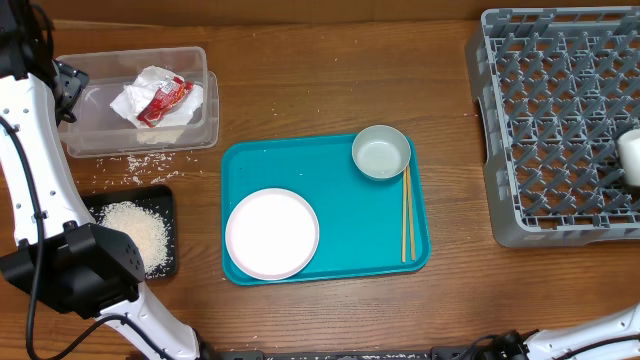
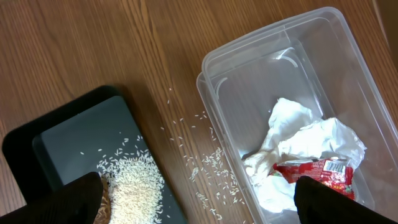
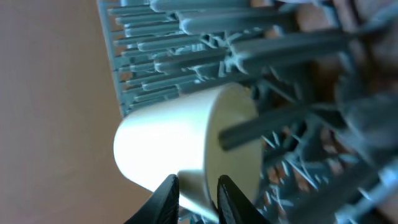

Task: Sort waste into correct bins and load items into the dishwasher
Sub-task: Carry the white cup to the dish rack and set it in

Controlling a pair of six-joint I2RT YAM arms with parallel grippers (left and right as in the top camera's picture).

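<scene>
My right gripper [image 3: 198, 196] is opening at the rim of the white cup [image 3: 180, 143], which lies on its side against the pegs of the grey dish rack [image 3: 186, 37]. Overhead, the cup [image 1: 630, 155] shows at the rack's [image 1: 560, 120] right edge. My left gripper [image 2: 199, 205] is open and empty, above the left end of the clear tub [image 2: 249, 81]. The tub [image 1: 140, 95] holds a white napkin [image 2: 298, 137] and the red wrapper [image 2: 314, 171]. The black tray [image 1: 165, 205] holds rice [image 1: 140, 235] with brown scraps. One white plate [image 1: 272, 233], the small bowl [image 1: 381, 152] and chopsticks [image 1: 407, 215] are in view.
The plate, bowl and chopsticks lie on a teal serving tray [image 1: 330, 170] at the table's middle. Loose rice grains [image 1: 135, 165] are scattered on the wood between tub and black tray. The left arm's base [image 1: 85, 265] stands at the front left.
</scene>
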